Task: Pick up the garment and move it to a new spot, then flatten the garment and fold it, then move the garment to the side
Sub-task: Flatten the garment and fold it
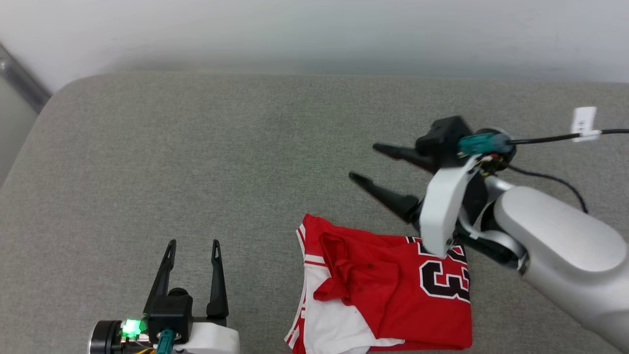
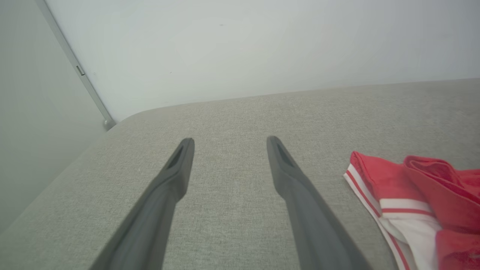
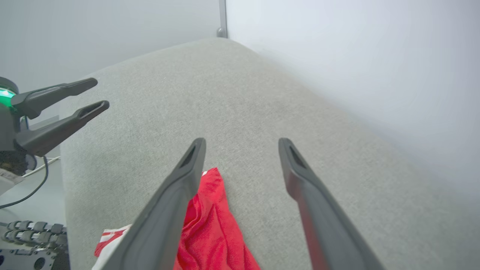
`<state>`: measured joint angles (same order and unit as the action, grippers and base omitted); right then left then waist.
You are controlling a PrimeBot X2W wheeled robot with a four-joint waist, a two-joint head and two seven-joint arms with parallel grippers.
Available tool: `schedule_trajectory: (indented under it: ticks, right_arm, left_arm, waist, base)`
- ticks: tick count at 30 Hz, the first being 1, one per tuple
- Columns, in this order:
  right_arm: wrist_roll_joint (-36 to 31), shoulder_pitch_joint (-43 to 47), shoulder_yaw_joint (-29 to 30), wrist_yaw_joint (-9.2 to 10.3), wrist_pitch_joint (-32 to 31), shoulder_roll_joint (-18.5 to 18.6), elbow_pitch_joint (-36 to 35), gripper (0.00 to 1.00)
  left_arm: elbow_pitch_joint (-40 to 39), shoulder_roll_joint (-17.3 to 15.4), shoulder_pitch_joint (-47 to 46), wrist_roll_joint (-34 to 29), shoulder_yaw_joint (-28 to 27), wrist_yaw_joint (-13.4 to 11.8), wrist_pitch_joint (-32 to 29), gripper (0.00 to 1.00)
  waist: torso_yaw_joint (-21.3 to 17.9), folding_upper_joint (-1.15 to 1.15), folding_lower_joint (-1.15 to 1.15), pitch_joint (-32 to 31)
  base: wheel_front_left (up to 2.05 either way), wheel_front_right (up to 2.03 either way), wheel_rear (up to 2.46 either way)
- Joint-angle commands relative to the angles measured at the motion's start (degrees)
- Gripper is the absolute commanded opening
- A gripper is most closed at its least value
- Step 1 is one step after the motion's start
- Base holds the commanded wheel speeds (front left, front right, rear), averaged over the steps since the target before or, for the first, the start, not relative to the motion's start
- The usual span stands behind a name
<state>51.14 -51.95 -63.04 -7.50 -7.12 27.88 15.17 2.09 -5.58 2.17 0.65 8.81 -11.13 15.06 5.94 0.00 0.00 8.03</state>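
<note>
The garment point(image 1: 393, 285) is a red jersey with white panels and a black-and-white number print, lying rumpled and partly folded at the near right of the grey cushion point(image 1: 221, 162). Its striped edge shows in the left wrist view point(image 2: 397, 202), and a red fold point(image 3: 210, 232) lies under my right fingers. My right gripper point(image 1: 366, 162) hovers open just beyond the garment's far edge, fingers pointing left, holding nothing. To the garment's left, near the front edge, my left gripper point(image 1: 192, 244) stands open and empty. It also shows from the side as the left gripper point(image 3: 99, 93).
A pale wall point(image 1: 314, 34) runs along the cushion's far edge, with a metal strip point(image 1: 22, 81) at the far left corner. A black cable with a white tag point(image 1: 585, 123) trails from my right wrist. Bare cushion stretches across the left and middle.
</note>
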Motion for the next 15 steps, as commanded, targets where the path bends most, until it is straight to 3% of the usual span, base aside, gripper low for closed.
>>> schedule_trajectory:
  ticks: [1, 4, 5, 6, 9, 10, 12, 13, 15]
  right_arm:
    - [-1.7, 0.0, 2.6, 0.05, 4.6, 0.6, 1.2, 1.00]
    - [-6.2, 2.3, 8.0, 0.05, 12.7, 1.3, 4.3, 1.00]
    - [-6.2, 2.3, 8.0, 0.05, 12.7, 1.3, 4.3, 1.00]
    - [-10.0, 4.2, 12.2, 0.02, 17.7, 1.1, 6.4, 1.00]
    - [-13.6, 6.6, 17.4, 0.03, 20.6, 0.2, 7.9, 1.00]
    - [-15.7, 10.1, 25.0, 0.04, 22.0, -1.6, 8.0, 1.00]
    - [-17.7, 12.3, 28.0, 0.02, 22.2, -2.3, 7.5, 1.00]
    - [-22.1, 16.3, 35.6, 0.02, 22.3, -4.0, 3.4, 1.00]
    - [-26.9, 21.9, 42.0, 0.02, 22.3, -5.8, -1.3, 1.00]
  left_arm:
    - [0.0, -0.4, 0.9, -0.2, -0.2, 0.1, 0.1, 1.00]
    - [-0.1, -0.5, 1.3, -0.3, -0.4, 0.2, 0.1, 1.00]
    - [-0.1, -0.5, 1.3, -0.3, -0.4, 0.2, 0.1, 1.00]
    - [-0.1, -0.6, 1.8, -0.3, -0.6, 0.2, 0.1, 1.00]
    - [-0.1, -0.7, 2.3, -0.3, -0.8, 0.2, 0.1, 1.00]
    - [-0.2, -0.9, 2.5, -0.4, -0.8, 0.4, 0.1, 1.00]
    - [-0.2, -1.0, 2.8, -0.4, -0.9, 0.3, 0.1, 1.00]
    - [-0.4, -1.0, 3.1, -0.5, -0.8, 0.4, 0.1, 1.00]
    - [-0.4, -1.2, 3.3, -0.5, -0.9, 0.5, 0.1, 1.00]
  waist:
    - [-0.8, 0.00, 0.00, -0.7]
    - [-1.6, 0.00, 0.00, -1.4]
    - [-1.6, 0.00, 0.00, -1.4]
    - [-2.1, 0.00, 0.00, -1.7]
    - [-2.7, 0.00, 0.00, -2.1]
    - [-3.2, 0.00, 0.00, -2.3]
    - [-3.6, 0.00, 0.00, -2.5]
    - [-4.1, 0.00, 0.00, -2.5]
    - [-4.5, 0.00, 0.00, -2.7]
  base:
    - [0.00, 0.00, 0.00]
    - [0.00, 0.00, 0.00]
    - [0.00, 0.00, 0.00]
    - [0.00, 0.00, 0.00]
    - [0.00, 0.00, 0.00]
    - [0.00, 0.00, 0.00]
    - [0.00, 0.00, 0.00]
    - [0.00, 0.00, 0.00]
    - [0.00, 0.00, 0.00]
